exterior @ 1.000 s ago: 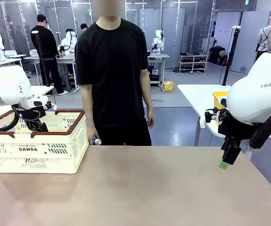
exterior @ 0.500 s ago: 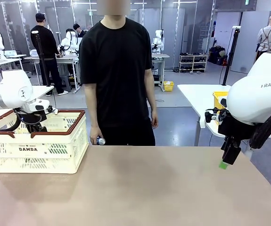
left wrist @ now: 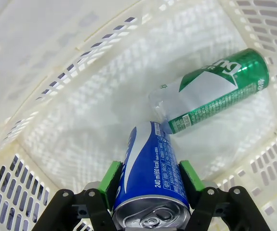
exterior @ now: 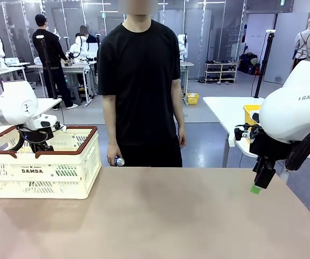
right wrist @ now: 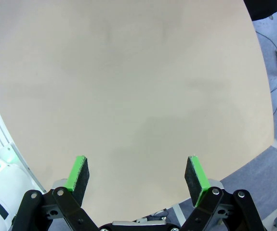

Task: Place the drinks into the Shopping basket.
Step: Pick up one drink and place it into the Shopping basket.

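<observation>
The cream Shopping basket (exterior: 63,171) with a brown rim stands at the table's left. My left gripper (exterior: 36,145) reaches down inside it. In the left wrist view that gripper (left wrist: 150,168) is shut on a blue can (left wrist: 150,173), upright with its silver top toward the camera and its base at the basket floor. A green can (left wrist: 220,91) lies on its side on the basket floor (left wrist: 104,130) just beyond. The person's hand holds another small can (exterior: 119,161) at the table's far edge. My right gripper (right wrist: 136,173) hangs open over the table's right side (exterior: 257,186).
The person stands at the far edge, just right of the basket. The brown tabletop (exterior: 171,216) stretches bare between basket and right arm. A yellow bin (exterior: 250,114) sits on another table behind my right arm.
My left gripper sank a little deeper into the basket with the blue can. The person shifted to the right, the small can still in hand. My right arm stayed still.
</observation>
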`<state>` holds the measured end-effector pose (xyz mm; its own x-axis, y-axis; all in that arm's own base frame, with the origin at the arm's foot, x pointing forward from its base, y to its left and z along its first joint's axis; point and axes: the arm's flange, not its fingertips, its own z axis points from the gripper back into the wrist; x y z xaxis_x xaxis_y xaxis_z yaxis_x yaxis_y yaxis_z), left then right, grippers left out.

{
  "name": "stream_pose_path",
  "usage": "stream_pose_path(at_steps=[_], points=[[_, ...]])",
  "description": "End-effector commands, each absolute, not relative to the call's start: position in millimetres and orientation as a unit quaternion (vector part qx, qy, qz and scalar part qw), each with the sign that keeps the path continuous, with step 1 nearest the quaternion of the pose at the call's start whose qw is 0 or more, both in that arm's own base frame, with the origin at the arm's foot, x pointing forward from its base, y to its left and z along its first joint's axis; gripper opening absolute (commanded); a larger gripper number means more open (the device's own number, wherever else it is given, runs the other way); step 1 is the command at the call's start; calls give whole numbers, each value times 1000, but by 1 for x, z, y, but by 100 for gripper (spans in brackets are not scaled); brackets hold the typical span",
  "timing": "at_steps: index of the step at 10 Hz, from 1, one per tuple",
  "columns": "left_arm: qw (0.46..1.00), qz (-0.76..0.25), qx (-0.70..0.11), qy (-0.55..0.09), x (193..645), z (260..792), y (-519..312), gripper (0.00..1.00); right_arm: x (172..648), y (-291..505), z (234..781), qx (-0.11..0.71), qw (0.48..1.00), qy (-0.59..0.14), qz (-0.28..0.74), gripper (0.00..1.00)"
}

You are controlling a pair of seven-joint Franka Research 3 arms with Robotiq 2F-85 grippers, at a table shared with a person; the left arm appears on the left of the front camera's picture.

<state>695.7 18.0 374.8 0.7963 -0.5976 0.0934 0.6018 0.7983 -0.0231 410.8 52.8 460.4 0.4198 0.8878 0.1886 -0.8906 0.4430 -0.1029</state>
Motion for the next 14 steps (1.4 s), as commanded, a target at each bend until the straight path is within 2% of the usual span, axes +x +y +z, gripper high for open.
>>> stream_pose_path(at_steps=[1, 2, 3, 4, 8, 14], points=[[949, -312, -26, -37, 695, 373, 14, 75, 411, 52, 461, 7, 843, -106, 528, 100], [947, -317, -26, -39, 693, 375, 13, 80, 411, 52, 461, 7, 843, -106, 528, 100], [946, -319, -26, -40, 691, 377, 13, 95, 411, 52, 461, 7, 843, -106, 528, 100], [946, -320, -28, -41, 690, 379, 12, 100, 411, 52, 461, 7, 843, -106, 528, 100], [945, -323, -20, -49, 678, 403, 4, 100, 411, 52, 461, 7, 843, -106, 528, 100], [942, -328, -23, -69, 644, 484, -5, 100, 411, 52, 461, 7, 843, -106, 528, 100]])
